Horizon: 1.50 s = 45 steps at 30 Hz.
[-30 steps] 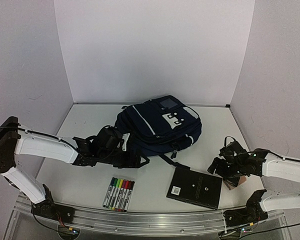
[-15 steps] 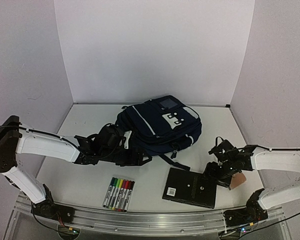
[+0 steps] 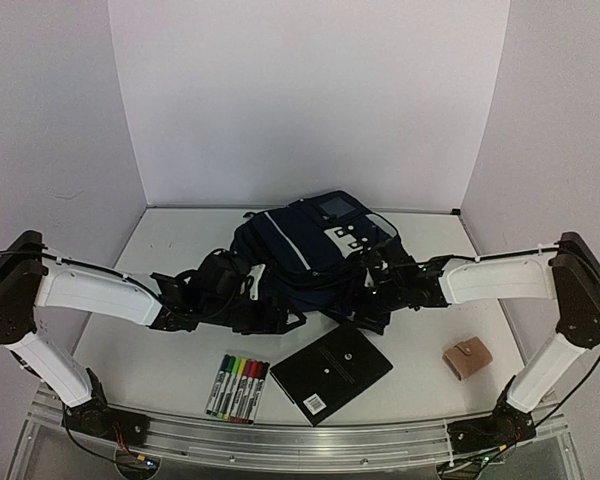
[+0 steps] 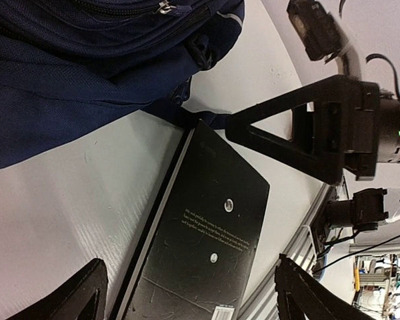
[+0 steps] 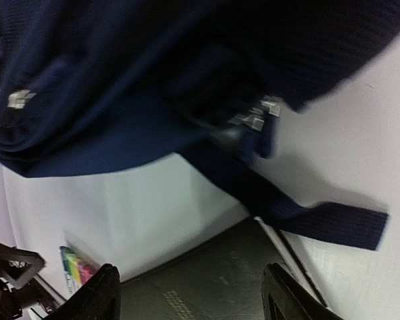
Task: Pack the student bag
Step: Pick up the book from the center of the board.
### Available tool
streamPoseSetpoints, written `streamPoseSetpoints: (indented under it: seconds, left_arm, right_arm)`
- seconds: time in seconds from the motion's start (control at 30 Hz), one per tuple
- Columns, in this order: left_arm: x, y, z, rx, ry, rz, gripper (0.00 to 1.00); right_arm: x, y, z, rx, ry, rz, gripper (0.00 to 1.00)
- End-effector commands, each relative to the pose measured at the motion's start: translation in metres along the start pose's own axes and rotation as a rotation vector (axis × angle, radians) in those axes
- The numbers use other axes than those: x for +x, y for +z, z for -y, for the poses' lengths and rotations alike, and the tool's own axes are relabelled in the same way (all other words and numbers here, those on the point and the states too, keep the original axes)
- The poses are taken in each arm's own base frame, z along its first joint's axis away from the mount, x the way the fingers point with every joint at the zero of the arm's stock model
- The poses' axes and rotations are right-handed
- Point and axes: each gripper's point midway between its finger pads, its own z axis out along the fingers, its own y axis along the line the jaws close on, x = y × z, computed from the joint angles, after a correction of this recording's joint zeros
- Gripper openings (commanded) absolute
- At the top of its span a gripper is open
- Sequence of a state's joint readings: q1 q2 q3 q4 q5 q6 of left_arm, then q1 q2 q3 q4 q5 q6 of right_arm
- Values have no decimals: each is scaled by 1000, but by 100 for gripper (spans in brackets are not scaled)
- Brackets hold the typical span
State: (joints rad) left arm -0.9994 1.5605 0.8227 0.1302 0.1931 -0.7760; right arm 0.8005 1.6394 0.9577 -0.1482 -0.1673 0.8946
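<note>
Top camera: high behind the arm bases, looking down across the whole table toward the back wall. Wrist cameras: low, close in, facing each other; both share the backpack hem and the black book beside it.

Nothing is legible: the black book carries pale lines of print and a barcode sticker (both too small to read).

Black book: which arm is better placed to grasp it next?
Probably left. The left claw stands open with the black book lying straight ahead of it, long edge exposed. The right claw faces the bag strap at the book's corner.
</note>
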Motion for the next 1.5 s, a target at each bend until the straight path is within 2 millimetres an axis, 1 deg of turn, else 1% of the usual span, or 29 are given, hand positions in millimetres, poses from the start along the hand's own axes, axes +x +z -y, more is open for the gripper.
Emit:
streamPoseSetpoints:
  seconds: [0.0,0.03,0.1,0.13,0.17,0.27,0.37,0.5,0.57,0.67,0.8,0.87,0.97,1.1,1.17,1.23,1.3,1.4,1.47]
  left_arm:
    - [-10,-7,5,-5,122,14,87]
    - [-9,-6,5,-3,135,-2,87]
    - [-5,0,7,5,146,-44,86]
    - [-2,3,8,23,145,-67,86]
    - [2,7,9,35,142,-84,85]
    - [10,17,7,50,127,-124,83]
    - [15,26,3,52,123,-146,81]
    - [19,36,-4,38,122,-161,78]
    - [21,40,-8,22,122,-173,77]
    - [23,44,-10,21,118,-187,74]
    - [28,47,-10,33,105,-210,62]
    - [32,47,-11,34,98,-221,59]
    - [36,48,-15,27,89,-237,57]
    - [39,49,-20,8,79,-248,55]
    - [39,49,-20,6,76,-248,55]
    - [39,49,-20,6,73,-245,54]
    - [37,47,-19,2,68,-238,54]
    - [33,42,-20,-16,60,-216,53]
    - [29,36,-23,-43,48,-192,53]
  right_arm:
    - [-20,-14,-17,-24,-27,103,79]
    - [-19,-20,-10,1,-22,110,81]
    - [-10,-33,10,47,-4,106,83]
    - [-1,-37,20,70,9,90,84]
    - [10,-39,36,100,30,68,85]
    - [37,-52,70,149,83,28,86]
    - [59,-58,91,155,135,-10,85]
    - [77,-56,103,164,152,-61,82]
    - [82,-51,101,147,149,-83,79]
    - [88,-39,92,101,150,-122,73]
    - [90,-27,82,69,138,-144,69]
    - [88,-21,76,52,139,-145,68]
    - [76,-13,62,6,149,-110,66]
    - [51,0,48,-6,137,-18,65]
    - [37,6,38,-7,116,18,64]
    - [26,13,31,0,92,46,63]
    - [16,15,23,-4,68,71,63]
    - [11,14,19,-4,52,82,63]
    - [18,11,27,18,50,65,64]
